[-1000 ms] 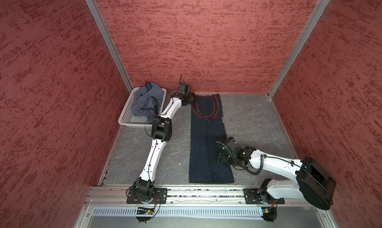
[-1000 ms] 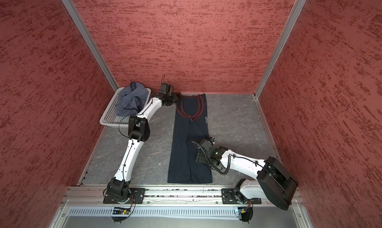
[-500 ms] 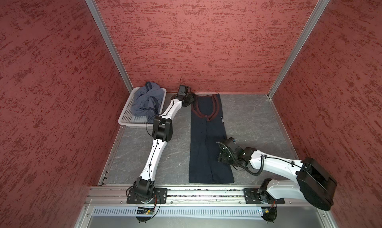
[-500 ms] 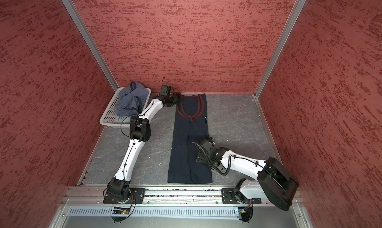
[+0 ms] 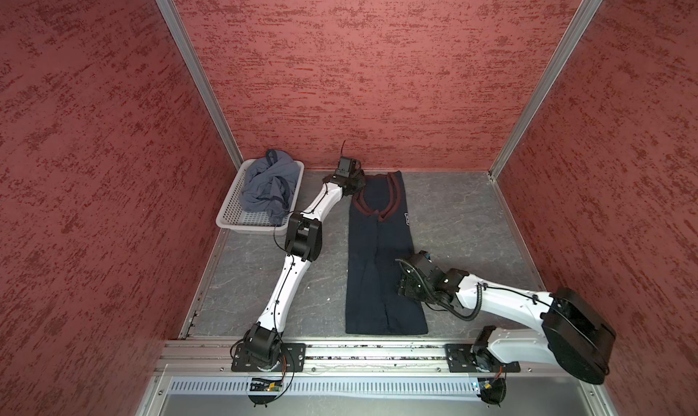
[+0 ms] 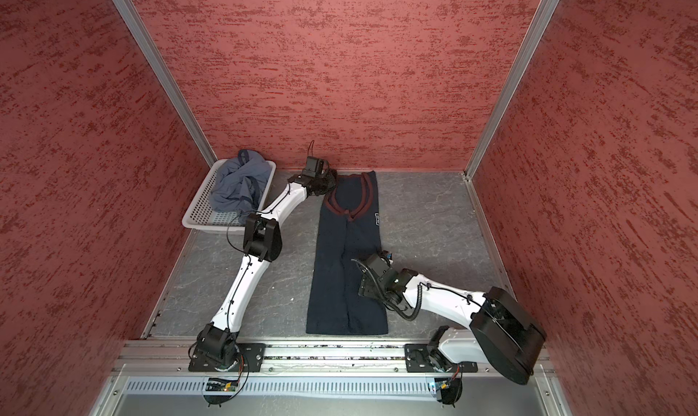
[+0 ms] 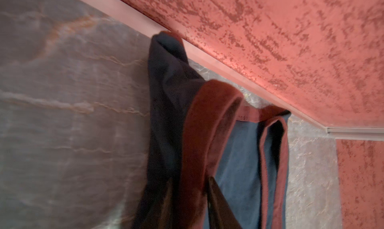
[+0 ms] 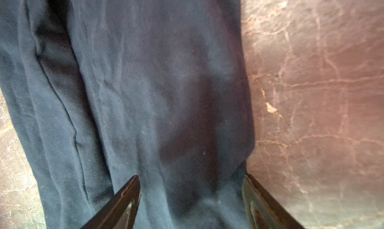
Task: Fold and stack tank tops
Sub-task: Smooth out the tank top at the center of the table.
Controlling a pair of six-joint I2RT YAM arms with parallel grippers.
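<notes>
A dark navy tank top (image 5: 381, 267) with maroon trim lies flat as a long narrow strip on the grey table, straps toward the back wall. My left gripper (image 5: 357, 182) is at its left shoulder strap. In the left wrist view the two fingers of that gripper (image 7: 190, 182) stand close on either side of the maroon strap (image 7: 207, 117); blur hides whether they press on it. My right gripper (image 8: 191, 178) hangs open low over the top's right edge (image 5: 402, 282), with nothing held. A slate blue-grey tank top (image 5: 270, 187) lies crumpled in the basket.
The white perforated basket (image 5: 245, 219) stands in the back left corner, next to my left arm's elbow (image 5: 302, 236). Red walls close in the table on three sides. The arm bases sit on a metal rail (image 5: 359, 352) along the front edge.
My left wrist has shifted slightly at the strap near the back wall. The right arm and both tank tops lie as before.
</notes>
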